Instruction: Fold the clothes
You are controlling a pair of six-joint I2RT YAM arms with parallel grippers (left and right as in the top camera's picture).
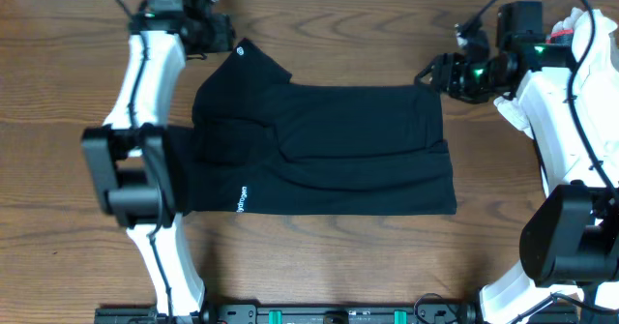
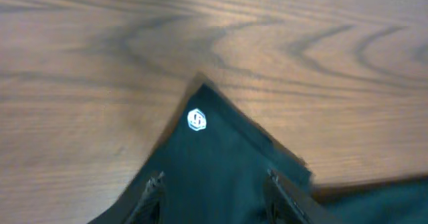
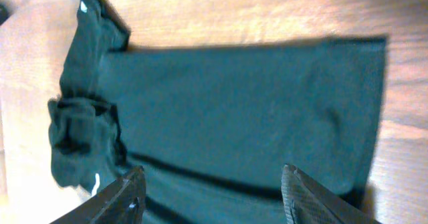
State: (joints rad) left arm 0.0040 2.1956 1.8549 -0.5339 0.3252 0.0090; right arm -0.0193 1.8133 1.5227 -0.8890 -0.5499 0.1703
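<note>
The shirt (image 1: 329, 150) lies partly folded on the table (image 1: 319, 256); you still have folds to make. Your left gripper (image 2: 212, 187) and right gripper (image 3: 210, 187) stand open, empty, at its far corners.

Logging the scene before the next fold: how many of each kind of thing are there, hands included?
Black T-shirt: 1
White cloth, partly behind the right arm: 1
Robot hands: 2, left hand and right hand
Total: 4
</note>
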